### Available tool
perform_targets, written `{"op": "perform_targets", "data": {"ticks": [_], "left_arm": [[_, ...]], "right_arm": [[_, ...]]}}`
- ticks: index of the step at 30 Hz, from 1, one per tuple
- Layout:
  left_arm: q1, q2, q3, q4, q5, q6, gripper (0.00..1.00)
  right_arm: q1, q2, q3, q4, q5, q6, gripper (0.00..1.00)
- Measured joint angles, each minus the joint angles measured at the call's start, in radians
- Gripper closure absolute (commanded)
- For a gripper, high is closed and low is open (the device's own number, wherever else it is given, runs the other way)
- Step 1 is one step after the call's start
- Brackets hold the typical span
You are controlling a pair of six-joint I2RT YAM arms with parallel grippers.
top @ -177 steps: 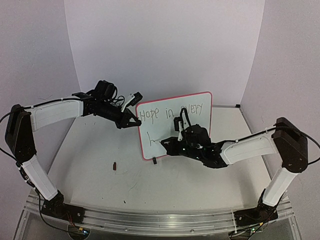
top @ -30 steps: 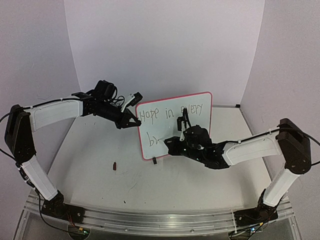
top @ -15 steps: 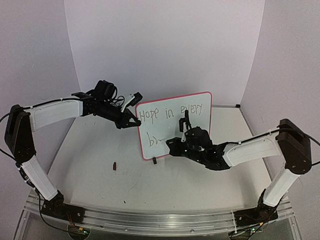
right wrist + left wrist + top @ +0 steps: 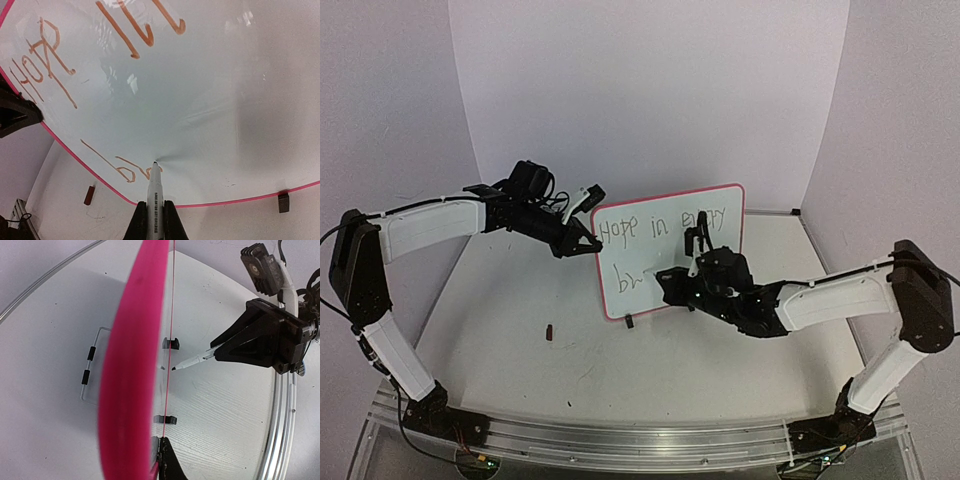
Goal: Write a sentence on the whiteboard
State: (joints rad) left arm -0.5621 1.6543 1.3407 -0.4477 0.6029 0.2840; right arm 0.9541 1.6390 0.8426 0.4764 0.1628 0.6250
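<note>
The whiteboard (image 4: 620, 256), white with a red-pink rim, stands upright at the table's middle. My left gripper (image 4: 592, 243) is shut on its left edge; the left wrist view shows the rim (image 4: 130, 365) edge-on between the fingers of that gripper (image 4: 161, 460). The sentence reads "Hope in every" (image 4: 660, 225) with "br" (image 4: 632, 278) below. My right gripper (image 4: 672, 280) is shut on a white marker (image 4: 154, 200), its tip just off the board (image 4: 225, 100), right of "br" (image 4: 125, 167). The marker also shows in the left wrist view (image 4: 192, 361).
A small dark red cap (image 4: 550, 331) lies on the table left of the board, also in the right wrist view (image 4: 89, 195). The board's black feet (image 4: 630, 321) rest on the table. Purple walls surround the table; a metal rail (image 4: 620, 435) runs along the near edge.
The lower line has grown from a single "b" stroke to "br". My right gripper has shifted right along the board with the marker. The left arm has not moved.
</note>
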Motion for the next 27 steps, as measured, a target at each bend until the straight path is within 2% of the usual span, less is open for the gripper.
{"op": "perform_targets", "data": {"ticks": [10, 16, 27], "left_arm": [[-0.001, 0.000, 0.000, 0.000, -0.001, 0.000, 1.00], [-0.006, 0.000, 0.000, 0.000, -0.002, 0.000, 1.00], [-0.008, 0.000, 0.000, 0.000, -0.004, 0.000, 1.00]], "right_arm": [[-0.014, -0.131, -0.043, -0.007, -0.091, -0.073, 1.00], [-0.035, -0.131, -0.082, -0.031, -0.109, -0.079, 1.00], [-0.040, -0.053, -0.048, -0.031, -0.104, -0.095, 1.00]]}}
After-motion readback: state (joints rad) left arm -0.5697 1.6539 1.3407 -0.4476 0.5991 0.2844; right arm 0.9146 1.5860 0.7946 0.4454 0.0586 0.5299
